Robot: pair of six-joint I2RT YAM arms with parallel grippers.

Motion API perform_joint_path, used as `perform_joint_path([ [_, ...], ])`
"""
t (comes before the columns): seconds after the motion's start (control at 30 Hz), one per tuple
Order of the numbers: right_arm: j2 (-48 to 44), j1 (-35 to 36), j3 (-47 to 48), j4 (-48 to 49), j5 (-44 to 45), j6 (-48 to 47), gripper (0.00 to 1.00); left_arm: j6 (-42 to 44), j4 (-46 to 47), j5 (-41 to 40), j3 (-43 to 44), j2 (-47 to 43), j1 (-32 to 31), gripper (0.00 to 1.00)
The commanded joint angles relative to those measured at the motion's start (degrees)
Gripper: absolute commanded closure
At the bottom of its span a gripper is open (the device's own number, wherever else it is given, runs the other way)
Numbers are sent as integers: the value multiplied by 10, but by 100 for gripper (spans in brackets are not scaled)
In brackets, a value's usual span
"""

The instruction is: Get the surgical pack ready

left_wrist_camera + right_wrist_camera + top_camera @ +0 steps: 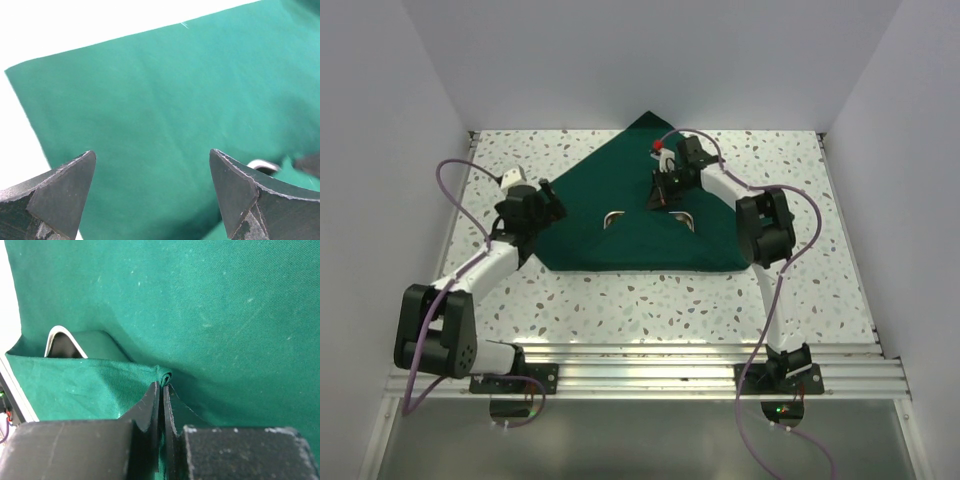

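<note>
The surgical pack (610, 170), a dark green fabric drape, lies spread over the middle of the speckled table (650, 310). In the top view it forms a broad triangle, with its point at the far edge and its long straight side nearer the arms. Two shiny corners of a steel tray (613, 218) poke out from under the cloth near its centre, one left and one right.

The right gripper (161, 386) sits on the drape just beside the right tray corner, a little to the far side of it. Its jaws are pressed together and pinch a small rolled fold of the green cloth between the tips. In the right wrist view, a tray corner shows in a pocket of fabric to the left of that fold.

The left gripper (152, 192) hangs over the left part of the drape near its left edge. Its jaws are spread wide and hold nothing, with flat green cloth showing between them.
</note>
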Motion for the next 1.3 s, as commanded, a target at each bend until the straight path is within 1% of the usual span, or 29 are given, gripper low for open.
perform_joint_path([
  [0.0,19,-2,31,-13,10,8,100,7,-37,-76,23,-14,16,0],
  [0.07,24,-2,32,-21,4,1,100,7,-52,-111,32,-1,21,0],
  [0.13,20,-2,23,-20,3,-5,100,4,-60,-118,46,25,32,0],
  [0.2,11,-2,8,-7,2,-5,98,6,-81,-121,55,53,43,0],
  [0.37,19,-2,5,-6,-4,-3,97,13,-113,-139,91,99,72,0],
  [0.47,18,-2,-1,1,-6,-2,97,17,-109,-143,98,120,84,0],
  [0.53,16,-1,-3,0,-5,-3,98,18,-98,-128,104,133,101,0],
  [0.6,12,-2,-9,2,-3,-4,98,18,-77,-83,106,145,124,1],
  [0.67,10,-2,-12,4,-3,-3,98,17,-72,-38,121,157,151,3],
  [0.77,13,-1,-13,3,-3,-4,99,11,-72,1,137,176,182,4],
  [0.9,19,-2,-9,5,-8,-1,99,3,-35,43,124,193,210,10],
  [0.93,20,-1,-8,6,-11,1,99,0,-30,47,126,199,213,13],
  [1.07,23,-2,-7,8,-15,2,99,-5,-27,56,152,231,214,18],
  [1.1,24,-1,-5,8,-19,2,99,-4,-29,61,160,248,218,27],
  [1.13,24,-2,-3,8,-19,2,99,-6,-34,74,176,258,219,33],
  [1.2,23,-2,1,8,-26,3,99,-7,-42,74,191,277,222,44],
  [1.27,22,-2,3,6,-25,1,99,-10,-42,71,199,282,221,46],
])
